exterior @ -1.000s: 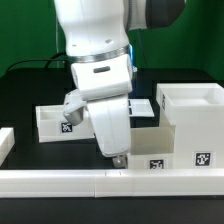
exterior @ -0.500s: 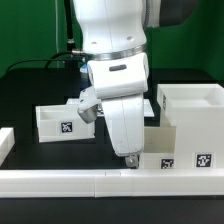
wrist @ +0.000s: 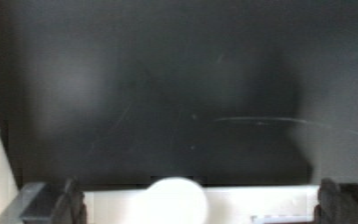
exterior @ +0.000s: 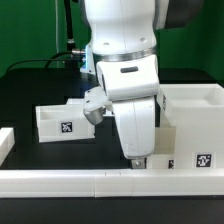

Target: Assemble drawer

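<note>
the gripper [exterior: 139, 160] is held low, just behind the front rail [exterior: 60, 182], just left of the near tray [exterior: 161, 147], which is set close against the housing [exterior: 195, 120] on the exterior view's right. in the wrist view the fingers [wrist: 48, 203] are seen spread wide, one at each side, with nothing gripped. a round white knob [wrist: 176, 194] and a strip of white edge lie between them. this is judged to be the near tray's front, though the picture is blurred and the touch itself cannot be seen in it. the near tray is being pushed into the housing, not gripped, though what the wide stance is meant for cannot be told. the second tray [exterior: 55, 122] lies well apart on the exterior view's left, open side up, on the dark table [exterior: 35, 90]. room is tight here, with the rail in front and the housing beside. open table is found only toward the second tray and behind, so any lift is best begun straight upward.
</note>
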